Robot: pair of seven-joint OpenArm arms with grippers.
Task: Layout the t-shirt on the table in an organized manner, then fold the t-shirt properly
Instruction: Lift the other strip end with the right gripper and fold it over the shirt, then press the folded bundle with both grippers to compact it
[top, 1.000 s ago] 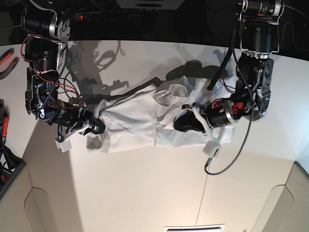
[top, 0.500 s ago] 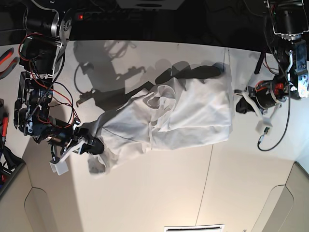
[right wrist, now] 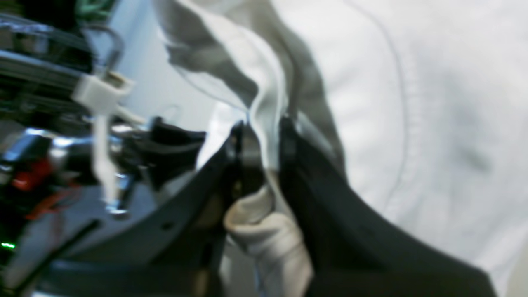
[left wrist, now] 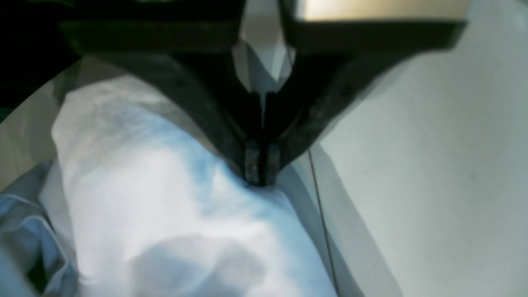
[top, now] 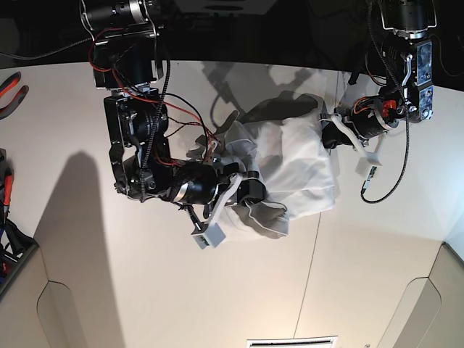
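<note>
The white t-shirt point(top: 290, 156) lies bunched in a rumpled heap on the white table point(top: 145, 275), right of centre. My right gripper point(top: 250, 192) is at the heap's lower left edge. In the right wrist view it point(right wrist: 264, 148) is shut on a fold of the t-shirt point(right wrist: 412, 123) that runs up between its black fingers. My left gripper point(top: 328, 134) sits at the heap's upper right corner. The left wrist view shows its point(left wrist: 260, 171) tips pressed together on a tented peak of the t-shirt point(left wrist: 165, 214). Collar and sleeves are lost in the folds.
A thin dark seam point(top: 312, 268) crosses the table below the shirt. A black cable point(top: 377, 181) hangs from the left arm. Red-handled pliers point(top: 11, 90) and other tools point(top: 7, 217) lie at the left edge. The table's back edge meets a dark area.
My right gripper has swept from the far left to the middle, carrying its end of the shirt over. The left gripper sank a little and moved toward the back. The stretched shirt is now bunched.
</note>
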